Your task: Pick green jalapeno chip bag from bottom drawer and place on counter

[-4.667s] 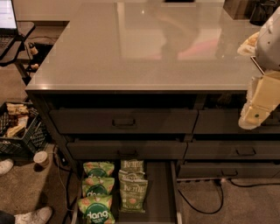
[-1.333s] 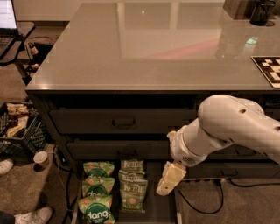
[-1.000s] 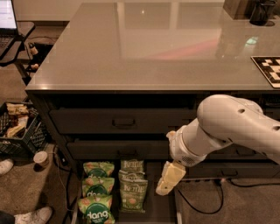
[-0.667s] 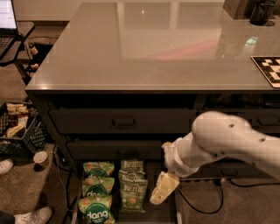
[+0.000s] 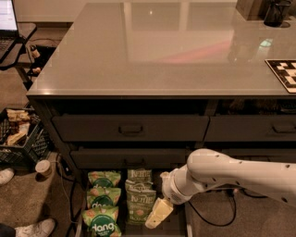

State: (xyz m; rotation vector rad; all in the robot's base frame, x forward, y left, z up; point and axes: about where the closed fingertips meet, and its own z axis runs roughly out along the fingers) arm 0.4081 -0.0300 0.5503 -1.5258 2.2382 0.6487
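Gripper (image 5: 158, 214), state unclear, hangs lower centre beside the green jalapeno chip bag (image 5: 140, 206), which lies lengthwise up-frame in the bottom drawer (image 5: 175, 227).

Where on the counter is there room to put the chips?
The counter is bare across its middle and left, up to the checkerboard and dark container at its right edge. The bottom drawer is crowded: dang bags, Kettle bags, and the gripper beside them.
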